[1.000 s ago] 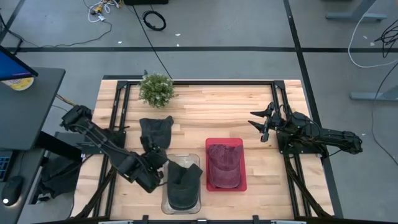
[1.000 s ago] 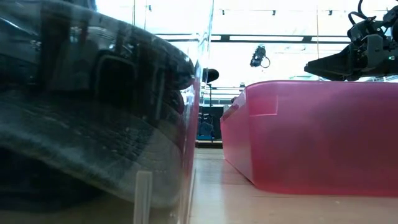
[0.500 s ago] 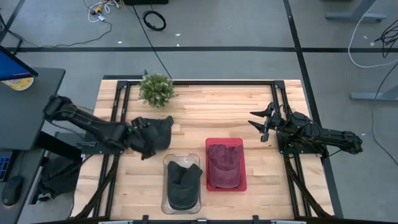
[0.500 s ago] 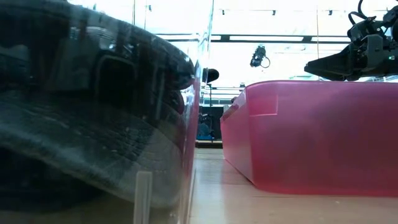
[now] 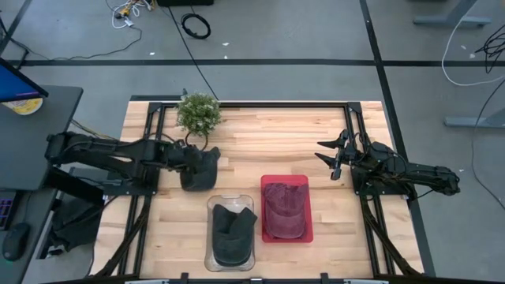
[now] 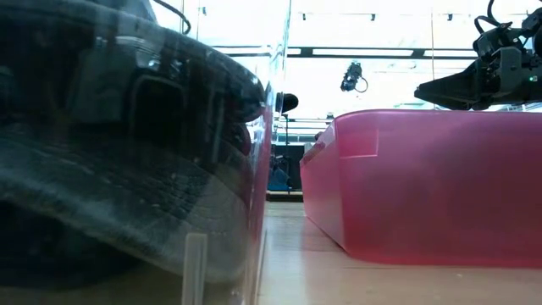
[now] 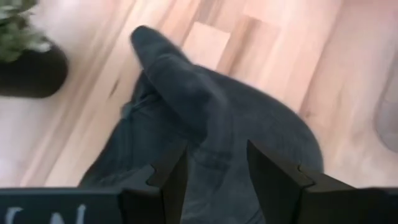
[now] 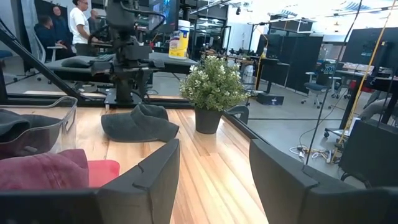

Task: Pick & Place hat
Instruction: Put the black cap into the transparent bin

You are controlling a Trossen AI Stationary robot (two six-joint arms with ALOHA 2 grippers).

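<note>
A dark grey hat (image 5: 201, 168) lies flat on the wooden table; it also shows in the left wrist view (image 7: 217, 118) and the right wrist view (image 8: 140, 124). My left gripper (image 5: 189, 158) hangs over it, pointing down and open, both fingers above the hat. A second dark hat (image 5: 232, 229) sits in a clear bin (image 5: 211, 207). A maroon hat (image 5: 285, 207) lies in a red bin (image 5: 306, 183). My right gripper (image 5: 331, 158) waits open at the table's right side, off the surface.
A potted plant (image 5: 198, 113) stands just beyond the loose hat, toward the far edge. The two bins stand side by side at the near middle, filling the low view (image 6: 423, 186). Bare wood (image 5: 276, 142) lies between the plant and my right arm. People show in the room behind.
My left gripper has swung from beside the clear bin at the near edge toward the far edge, to a place over the loose dark hat. The hat in the clear bin stays put. My right arm has kept still.
</note>
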